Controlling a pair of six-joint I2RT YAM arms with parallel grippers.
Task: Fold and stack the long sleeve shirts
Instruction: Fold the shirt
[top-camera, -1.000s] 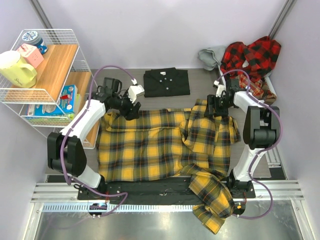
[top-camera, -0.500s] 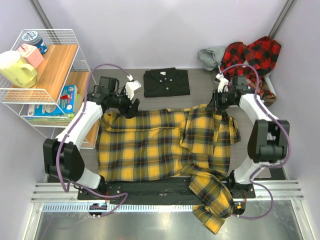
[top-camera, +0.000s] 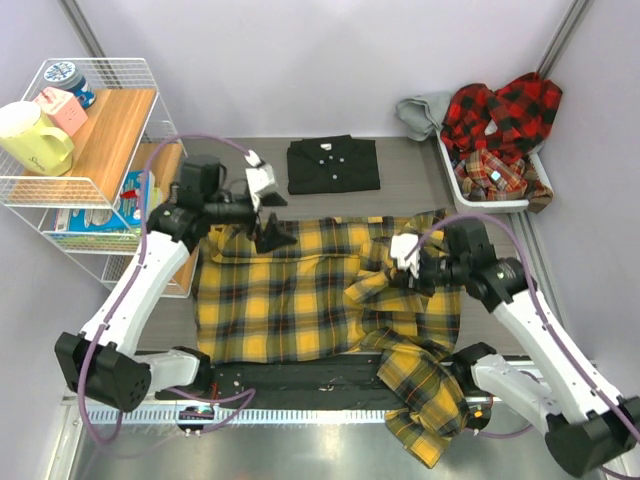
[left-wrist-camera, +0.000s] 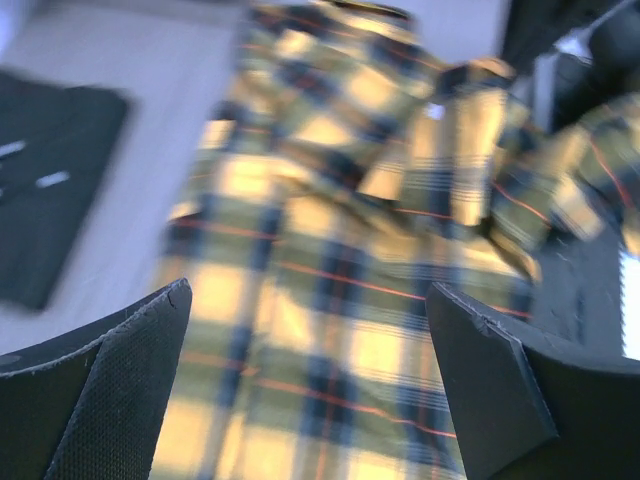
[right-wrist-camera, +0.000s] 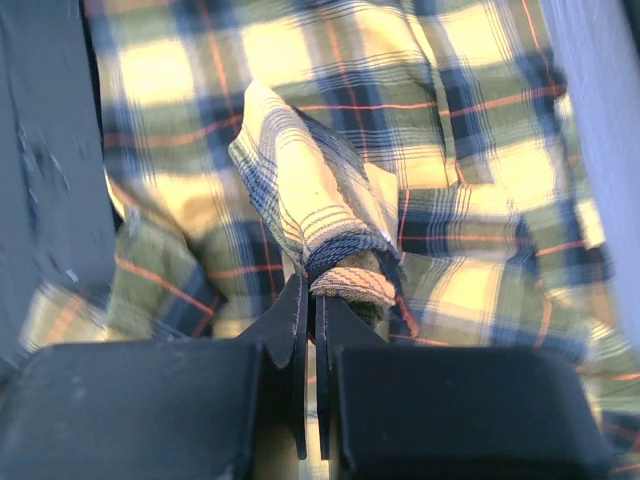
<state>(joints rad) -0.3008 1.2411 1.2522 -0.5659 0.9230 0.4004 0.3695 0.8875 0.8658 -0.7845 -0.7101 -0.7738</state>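
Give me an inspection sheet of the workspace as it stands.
Surface: grey table, mostly under cloth.
Job's things: yellow plaid shirt spread in the middle, its right side bunched, one sleeve hanging over the near edge; black shirt folded at the far edge; red plaid shirts heaped in the white bin, far right.
Clutter: grey cloth beside the bin.
Grippers: left gripper jaws open above the yellow shirt, holding nothing; right gripper jaws shut on a fold of it.
Cables: purple cables loop along both arms.
Surroundings: wire shelf at left with a yellow pitcher and boxes; plain walls.
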